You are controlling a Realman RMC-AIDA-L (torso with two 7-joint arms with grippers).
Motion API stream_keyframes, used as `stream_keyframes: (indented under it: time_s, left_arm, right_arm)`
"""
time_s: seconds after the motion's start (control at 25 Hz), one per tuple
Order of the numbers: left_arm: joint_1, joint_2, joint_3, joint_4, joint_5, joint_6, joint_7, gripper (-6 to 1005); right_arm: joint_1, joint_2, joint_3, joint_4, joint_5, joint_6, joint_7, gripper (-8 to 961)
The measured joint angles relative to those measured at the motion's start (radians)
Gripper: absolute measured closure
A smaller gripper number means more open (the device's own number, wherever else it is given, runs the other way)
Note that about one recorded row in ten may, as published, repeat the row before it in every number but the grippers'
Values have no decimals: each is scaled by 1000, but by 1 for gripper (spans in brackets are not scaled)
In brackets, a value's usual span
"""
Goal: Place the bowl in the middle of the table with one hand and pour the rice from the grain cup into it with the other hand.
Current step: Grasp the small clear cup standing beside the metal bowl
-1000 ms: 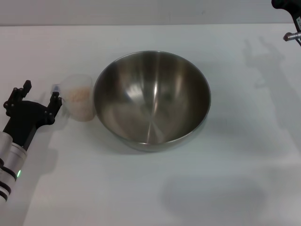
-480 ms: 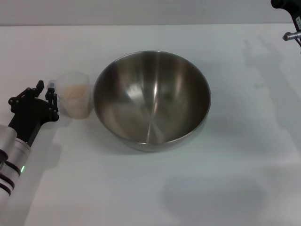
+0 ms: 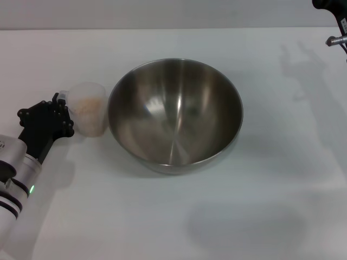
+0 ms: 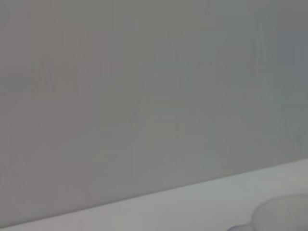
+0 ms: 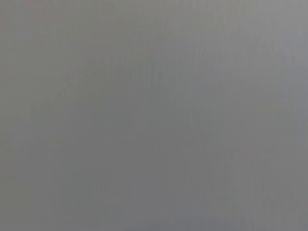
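Observation:
The bowl [image 3: 174,114], large and shiny steel, stands empty in the middle of the table [image 3: 162,216]. The grain cup [image 3: 89,108], clear plastic, stands upright just left of the bowl, close to its rim. It holds pale rice [image 3: 88,104]. My left gripper [image 3: 60,107] is at table height right against the cup's left side, by its small handle. In the left wrist view a part of the cup's rim [image 4: 284,214] shows above the table [image 4: 192,204]. My right arm [image 3: 329,6] is parked at the far right corner, only partly in view.
A small metal part [image 3: 336,40] hangs below the right arm at the far right edge. The right wrist view shows only plain grey. White tabletop lies in front of the bowl and to its right.
My left gripper has moved right, from a short way off up against the cup's left side, and is closing its fingers. The cup has shifted slightly. The bowl and right arm have not moved.

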Motion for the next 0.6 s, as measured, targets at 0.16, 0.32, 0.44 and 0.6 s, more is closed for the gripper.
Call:
stream_keyframes:
  time_s: [0.16,0.32,0.44,0.6]
  left_arm:
    - [1,0,-28,-5,0,7,-2,966]
    - [2,3,-44,-14,-1,8,-48,971]
    - [0,3,-50,-15,3,54,-41,973]
    - [-13,3,-50,-17,3,155,22,973]
  right_arm:
    - [0,0,-1,0,0,0,1,545]
    - [0,0,-1,-1,0,0,2,545]
    - [0,0,-1,-1,0,0,2,545]
    - [3,0,-1,-1,0,0,-1,545]
